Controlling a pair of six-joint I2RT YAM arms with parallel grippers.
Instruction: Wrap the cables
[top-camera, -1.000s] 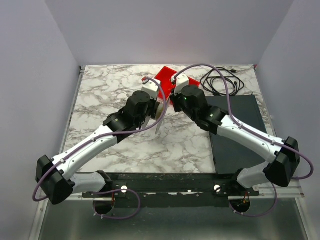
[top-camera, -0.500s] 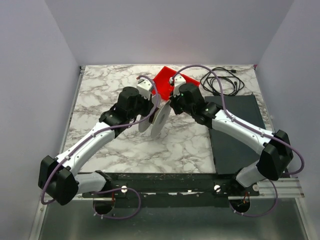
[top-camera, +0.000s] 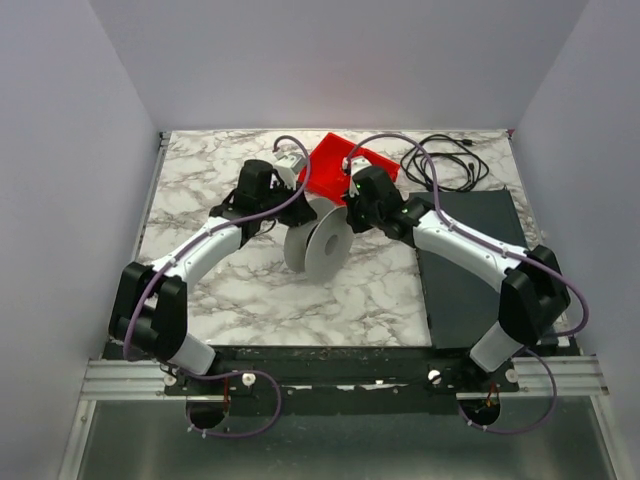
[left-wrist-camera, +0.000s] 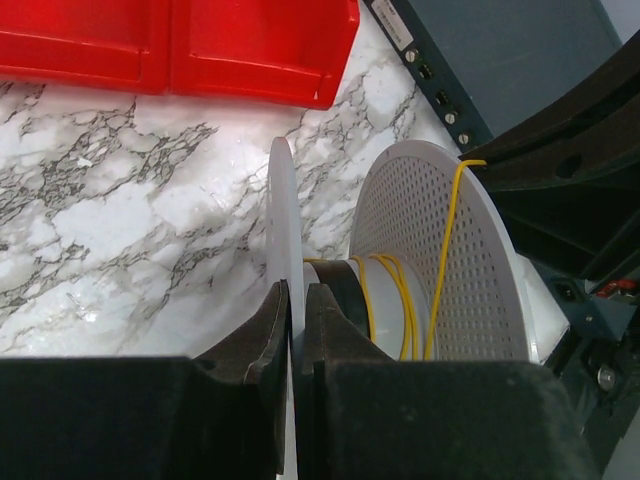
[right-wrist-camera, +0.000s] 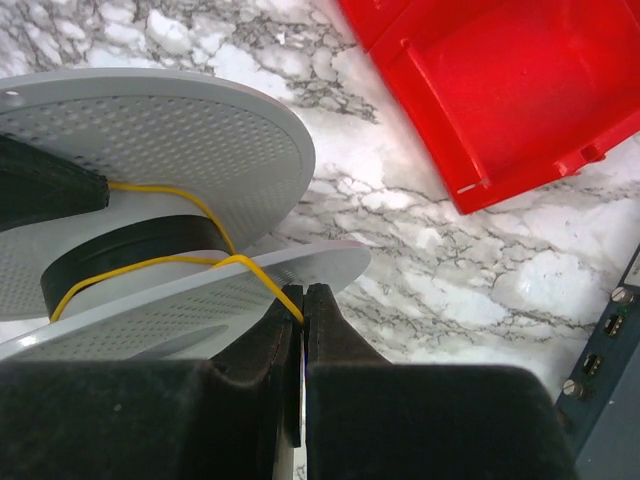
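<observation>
One spool (top-camera: 322, 245) sits mid-tabletop toward the far edge, just in front of one red bin (top-camera: 330, 160). It has two white perforated flanges standing upright and a white hub with a black band (right-wrist-camera: 130, 250) between them. Its long axis lies level, running left to right.

One yellow wire (left-wrist-camera: 405, 300) is wound in a few turns round the hub. One strand climbs the inner face of the right flange (left-wrist-camera: 440, 260) and crosses its rim.

The left gripper (left-wrist-camera: 297, 300) is pinched on the rim of the left flange (left-wrist-camera: 283, 210). The right gripper (right-wrist-camera: 303, 300) is pinched on the yellow wire at the rim of the right flange.

One coil of black cord (top-camera: 445, 165) lies at the far right corner of the tabletop (top-camera: 200, 180). One dark mat (top-camera: 470, 260) lies along the right edge.
</observation>
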